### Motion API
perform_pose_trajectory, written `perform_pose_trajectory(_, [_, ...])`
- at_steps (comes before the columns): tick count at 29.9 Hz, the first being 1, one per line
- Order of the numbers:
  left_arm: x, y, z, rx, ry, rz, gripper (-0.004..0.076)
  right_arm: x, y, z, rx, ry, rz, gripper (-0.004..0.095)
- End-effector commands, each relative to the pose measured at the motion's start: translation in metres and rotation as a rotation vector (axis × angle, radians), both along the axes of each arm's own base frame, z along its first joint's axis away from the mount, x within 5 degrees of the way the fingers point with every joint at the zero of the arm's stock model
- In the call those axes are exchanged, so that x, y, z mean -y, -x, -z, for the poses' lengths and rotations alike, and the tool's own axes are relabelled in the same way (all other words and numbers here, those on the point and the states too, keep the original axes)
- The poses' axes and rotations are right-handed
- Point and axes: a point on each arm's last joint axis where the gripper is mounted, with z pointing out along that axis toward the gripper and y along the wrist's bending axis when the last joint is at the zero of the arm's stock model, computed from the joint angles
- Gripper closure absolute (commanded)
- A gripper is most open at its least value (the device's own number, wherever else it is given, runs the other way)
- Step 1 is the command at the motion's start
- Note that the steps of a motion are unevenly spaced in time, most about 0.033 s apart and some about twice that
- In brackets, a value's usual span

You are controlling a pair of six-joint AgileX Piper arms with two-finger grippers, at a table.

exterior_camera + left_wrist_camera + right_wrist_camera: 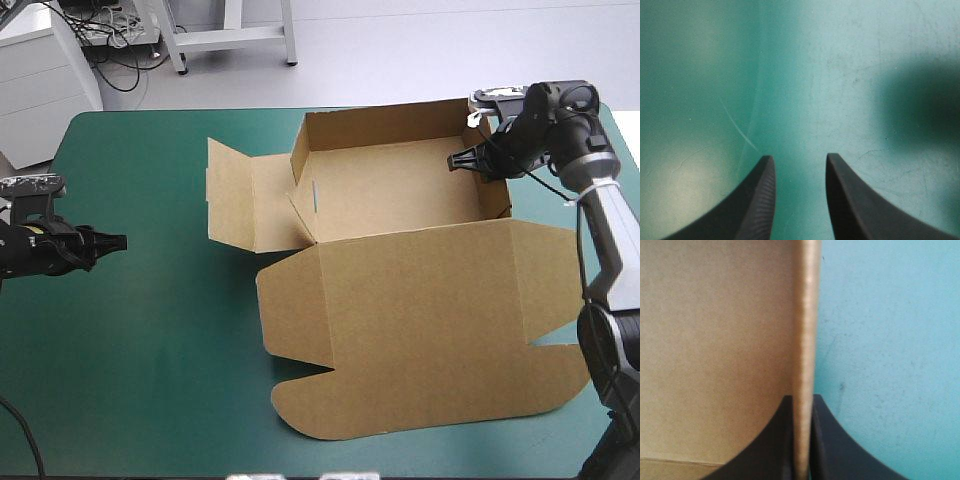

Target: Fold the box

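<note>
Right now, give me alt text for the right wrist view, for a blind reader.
The right hand pinches an upright wall of the brown box between its black fingers. Box interior on one side, teal-green cover on the other.

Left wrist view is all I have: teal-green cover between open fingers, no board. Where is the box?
Observer: The box lies ahead of the left gripper, well apart from it.
Operator: Is the right gripper on it?
Observer: Yes. The right gripper is shut on the box's right wall.
Operator: Is the left side raised?
Observer: No. The left panel lies folded out on the cover beside the tray.
</note>
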Motion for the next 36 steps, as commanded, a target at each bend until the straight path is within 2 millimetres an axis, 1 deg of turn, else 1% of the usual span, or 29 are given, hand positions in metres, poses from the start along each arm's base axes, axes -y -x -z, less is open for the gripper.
perform_pose_trajectory(1, [0.001, -0.001, -0.016, 0.099, 0.002, -0.013, 0.0482, 0.007, 0.028, -0.055, 0.168, -0.116, -0.027, 0.093])
perform_pose_trajectory(4, [0.001, -0.008, -0.011, 0.094, 0.03, -0.016, 0.0482, 0.008, 0.038, -0.07, 0.212, -0.184, -0.065, 0.093])
perform_pose_trajectory(8, [0.004, -0.021, 0.0, 0.068, 0.098, 0.017, 0.0482, 0.008, 0.049, -0.083, 0.248, -0.239, -0.09, 0.093])
perform_pose_trajectory(13, [0.011, -0.038, 0.012, 0.06, 0.219, 0.076, 0.0482, -0.001, 0.058, -0.093, 0.27, -0.332, -0.168, 0.093])
perform_pose_trajectory(16, [0.015, -0.045, 0.016, 0.066, 0.285, 0.109, 0.0482, -0.007, 0.06, -0.096, 0.277, -0.384, -0.204, 0.093])
perform_pose_trajectory(21, [0.025, -0.05, 0.011, 0.135, 0.4, 0.177, 0.0482, -0.009, 0.06, -0.097, 0.28, -0.406, -0.218, 0.093])
perform_pose_trajectory(27, [0.036, -0.055, -0.002, 0.252, 0.564, 0.239, 0.0474, -0.009, 0.059, -0.095, 0.277, -0.404, -0.221, 0.093])
perform_pose_trajectory(29, [0.039, -0.055, -0.005, 0.274, 0.6, 0.27, 0.042, -0.009, 0.058, -0.095, 0.276, -0.404, -0.22, 0.0929])
perform_pose_trajectory(33, [0.042, -0.058, -0.01, 0.305, 0.675, 0.272, 0.0237, -0.009, 0.054, -0.091, 0.267, -0.405, -0.218, 0.093])
perform_pose_trajectory(34, [0.042, -0.058, -0.011, 0.314, 0.694, 0.268, 0.0206, -0.009, 0.054, -0.091, 0.265, -0.405, -0.217, 0.093])
perform_pose_trajectory(36, [0.043, -0.058, -0.014, 0.326, 0.731, 0.268, 0.0183, -0.009, 0.052, -0.089, 0.264, -0.405, -0.216, 0.093])
